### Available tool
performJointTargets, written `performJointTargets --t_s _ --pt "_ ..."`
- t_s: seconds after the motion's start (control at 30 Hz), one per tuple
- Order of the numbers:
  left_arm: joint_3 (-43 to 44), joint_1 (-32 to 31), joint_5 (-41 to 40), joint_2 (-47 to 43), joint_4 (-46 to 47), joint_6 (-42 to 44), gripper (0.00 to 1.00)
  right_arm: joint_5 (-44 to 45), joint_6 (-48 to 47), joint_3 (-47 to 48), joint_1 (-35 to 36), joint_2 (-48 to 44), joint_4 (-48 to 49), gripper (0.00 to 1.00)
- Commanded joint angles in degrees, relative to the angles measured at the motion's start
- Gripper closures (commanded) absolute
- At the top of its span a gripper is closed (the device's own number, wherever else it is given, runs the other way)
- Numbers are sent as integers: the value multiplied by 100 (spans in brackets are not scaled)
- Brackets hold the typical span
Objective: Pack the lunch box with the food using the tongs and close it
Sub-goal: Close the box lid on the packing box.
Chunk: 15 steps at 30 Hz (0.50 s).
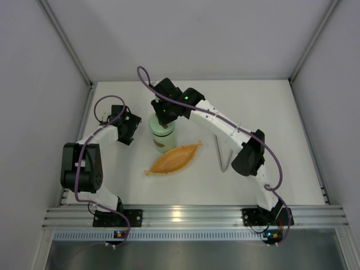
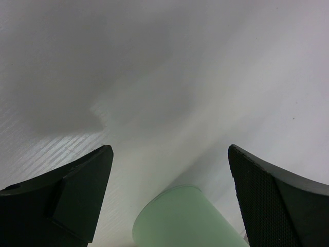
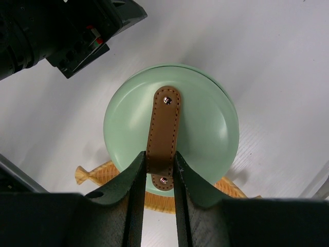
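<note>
The mint-green lunch box (image 1: 163, 139) stands upright at mid-table, just behind the leaf tray. Its round lid (image 3: 203, 128) sits over the tub's top, and my right gripper (image 3: 158, 158) is shut on the lid's brown handle (image 3: 164, 121) from above. In the top view the right gripper (image 1: 165, 115) covers the lid. My left gripper (image 1: 128, 133) hangs open just left of the tub. In the left wrist view the tub (image 2: 180, 218) shows low between the left gripper's (image 2: 169, 154) wide-spread fingers, untouched. The tongs (image 1: 223, 153) lie flat to the right. The food is hidden.
An orange leaf-shaped tray (image 1: 174, 159) lies in front of the tub, and its edge (image 3: 95, 174) shows under the lid. The left arm's body (image 3: 61, 31) is close on the far left of the lid. White walls enclose the table on three sides.
</note>
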Motion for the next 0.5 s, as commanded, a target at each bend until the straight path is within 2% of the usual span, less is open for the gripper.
performJointTargets --t_s 0.0,0.47 --pt "-14 -10 29 -13 211 -19 2 166 -61 223 -79 -467 -332 85" --pt "-31 -18 82 13 229 -37 2 -54 -87 110 -79 -361 -351 86"
